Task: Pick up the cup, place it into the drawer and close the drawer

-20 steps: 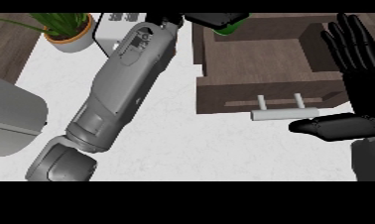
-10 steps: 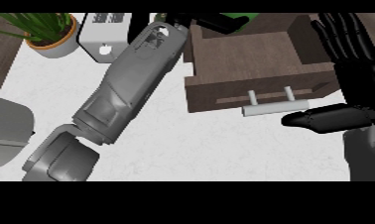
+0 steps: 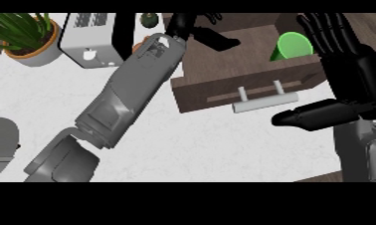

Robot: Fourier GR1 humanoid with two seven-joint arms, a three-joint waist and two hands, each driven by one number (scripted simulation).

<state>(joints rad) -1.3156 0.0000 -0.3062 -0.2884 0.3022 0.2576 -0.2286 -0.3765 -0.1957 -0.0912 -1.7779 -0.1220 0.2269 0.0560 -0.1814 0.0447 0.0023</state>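
1. The white counter (image 3: 213, 144) carries an open brown drawer (image 3: 242, 59) with a pale handle (image 3: 263, 99) at its front.
2. The left forearm (image 3: 136, 97) stretches up to the drawer's far-left corner, where the left hand (image 3: 200, 29) hangs with fingers loosely curled, holding nothing.
3. The right hand (image 3: 339, 69) stands open at the drawer's right side, fingers straight, thumb pointing left below the handle.
4. A toaster (image 3: 92, 40) sits beside a potted plant (image 3: 29, 37).
5. The green cup (image 3: 294, 46) lies inside the drawer, just beside the right fingers.
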